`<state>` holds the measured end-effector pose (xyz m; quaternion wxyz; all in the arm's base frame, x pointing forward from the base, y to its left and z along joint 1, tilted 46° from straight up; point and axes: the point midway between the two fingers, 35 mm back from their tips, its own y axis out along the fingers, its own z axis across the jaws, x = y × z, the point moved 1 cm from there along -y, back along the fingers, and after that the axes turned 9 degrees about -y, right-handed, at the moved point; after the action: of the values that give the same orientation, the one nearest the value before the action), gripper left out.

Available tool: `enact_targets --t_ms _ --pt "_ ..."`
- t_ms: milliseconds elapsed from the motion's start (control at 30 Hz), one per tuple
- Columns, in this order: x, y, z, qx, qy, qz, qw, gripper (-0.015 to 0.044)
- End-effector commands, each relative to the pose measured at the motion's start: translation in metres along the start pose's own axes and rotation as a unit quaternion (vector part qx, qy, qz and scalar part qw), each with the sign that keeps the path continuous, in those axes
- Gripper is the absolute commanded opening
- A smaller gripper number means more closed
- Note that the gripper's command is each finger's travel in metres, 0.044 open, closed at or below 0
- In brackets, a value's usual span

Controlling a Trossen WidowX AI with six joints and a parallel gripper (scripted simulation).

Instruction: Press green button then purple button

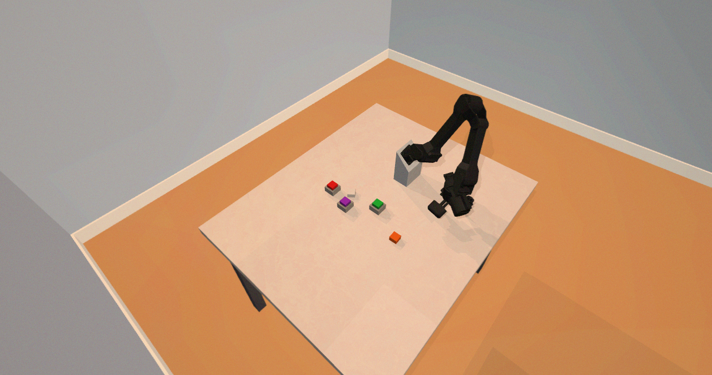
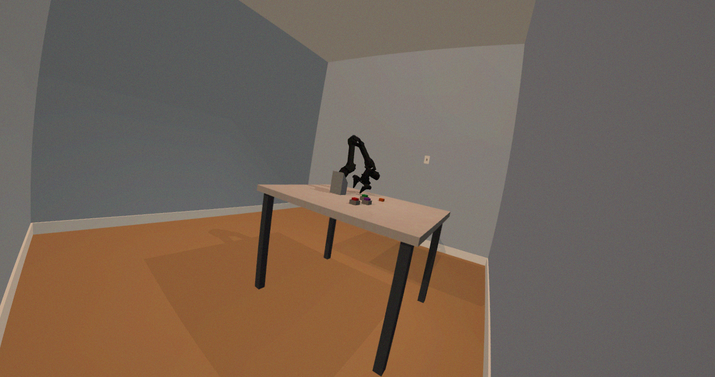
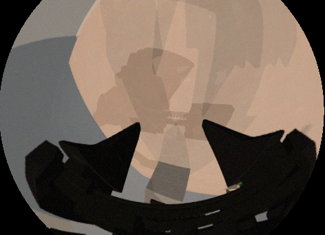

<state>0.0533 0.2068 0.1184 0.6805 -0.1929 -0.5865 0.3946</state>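
Note:
The green button (image 1: 377, 203) (image 2: 364, 195) sits on a small grey base near the middle of the table. The purple button (image 1: 345, 201) (image 2: 367, 199) sits on a similar base, left of the green one in the top view. Both caps stand raised. My gripper (image 1: 449, 210) (image 2: 357, 189) (image 3: 171, 124) is open, with nothing between its fingers. It hangs above the table, right of the green button in the top view, and touches neither button. In the wrist view only a tiny green sliver shows, beside the right finger's base; the purple button is hidden.
A red button (image 1: 332, 185) (image 2: 354, 199) stands beside the purple one. A small white piece (image 1: 351, 193) lies behind the purple button. An orange block (image 1: 395, 237) (image 2: 381, 199) lies in front of the green button. A tall grey box (image 1: 400, 170) (image 2: 337, 182) stands by the arm's base.

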Motion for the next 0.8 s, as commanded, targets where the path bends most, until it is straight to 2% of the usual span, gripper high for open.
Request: enact_targets --t_ms 0,200,400,767 --pt "-0.018 -0.017 -0.045 -0.039 0.111 0.005 0.993 0.0400" --pt "-0.056 -0.046 -0.093 -0.077 0.259 -0.004 0.963 0.0400" --pt "-0.106 -0.080 -0.124 -0.101 0.400 -0.034 0.910 0.0400" --pt "-0.215 -0.139 -0.132 -0.116 0.620 -0.140 0.763 0.0400"
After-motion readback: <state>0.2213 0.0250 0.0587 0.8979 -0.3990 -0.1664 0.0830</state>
